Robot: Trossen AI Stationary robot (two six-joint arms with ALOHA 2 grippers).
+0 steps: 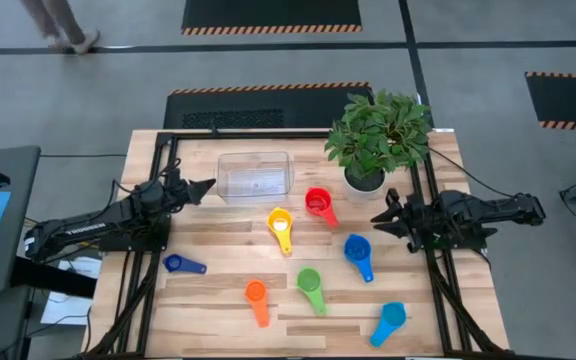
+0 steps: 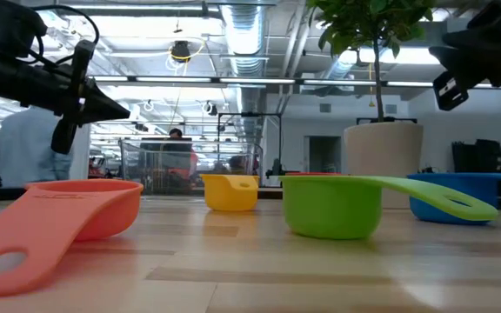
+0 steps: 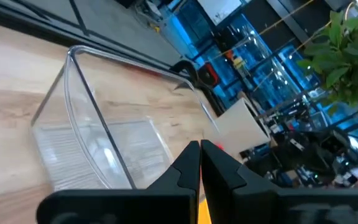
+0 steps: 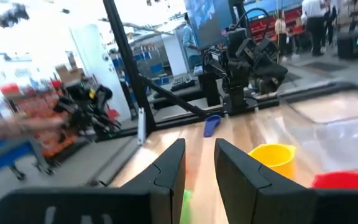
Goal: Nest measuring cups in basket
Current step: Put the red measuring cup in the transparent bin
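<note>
**High view: seven cups loose, basket empty, both arms clear of the work**

Left to right across the table: the left gripper [image 1: 206,186] hovers just beside the basket's left end, its fingers pressed together with nothing between them, as the left wrist view confirms. Below it the dark blue cup [image 1: 175,264] lies alone near the left edge. The basket [image 1: 255,173] sits at the back, clear and holding no cups. In front of it the cups are scattered well apart: orange cup [image 1: 256,293], yellow cup [image 1: 280,222], green cup [image 1: 309,280], red cup [image 1: 317,203], blue cup [image 1: 357,247] and light blue cup [image 1: 393,316]. A plant [image 1: 378,135] in a white pot stands at the back right. The right gripper [image 1: 383,217] hovers just right of the red cup, fingers partly apart and empty.

Risks, as I judge them: nesting depends on size order, so a small cup placed first would block the larger ones. The flat handles are thin, and a pinch there could let a cup swing or slip. The light basket could slide if nudged by the left gripper so close by. Reaching for the red cup, the right arm could brush the plant.
</note>
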